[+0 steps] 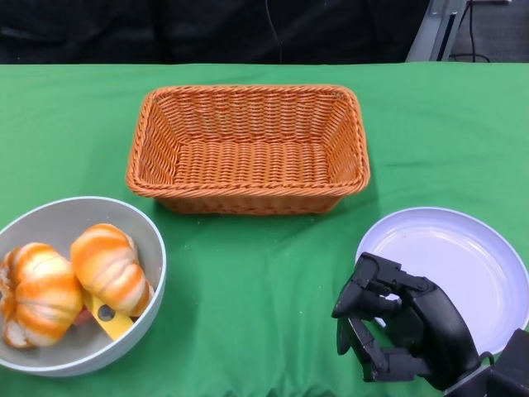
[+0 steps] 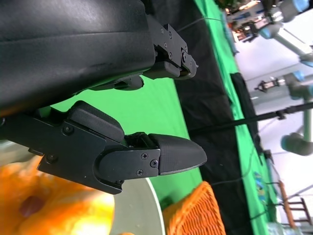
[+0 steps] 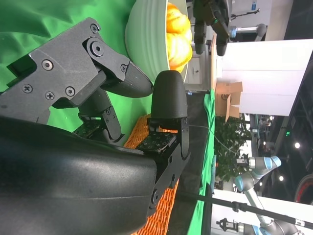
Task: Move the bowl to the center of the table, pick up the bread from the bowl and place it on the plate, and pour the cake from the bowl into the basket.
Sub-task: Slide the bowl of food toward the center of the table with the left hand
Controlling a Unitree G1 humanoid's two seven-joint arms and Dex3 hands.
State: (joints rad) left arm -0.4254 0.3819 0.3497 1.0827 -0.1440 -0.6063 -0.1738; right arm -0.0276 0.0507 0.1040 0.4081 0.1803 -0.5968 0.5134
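Sitting on the green bench (image 1: 248,289) well apart from the empty, closed right robot hand (image 1: 397,331), the grey rounded bowl (image 1: 50,223) looks rigid and smooth. It probably slips, so its rim beside the left robot hand (image 2: 122,147) seems the best hold; that hand grips nothing, fingers apart. The orange striped soft bread rolls (image 1: 107,265) inside should squash easily.

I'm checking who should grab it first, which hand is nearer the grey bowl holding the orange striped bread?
Left. The left hand hangs right beside the grey bowl and bread; the right hand is across the table, by the white plate.

Right hand (image 1: 388,327) empty, fingers closed, left hand (image 2: 122,122) empty, fingers apart
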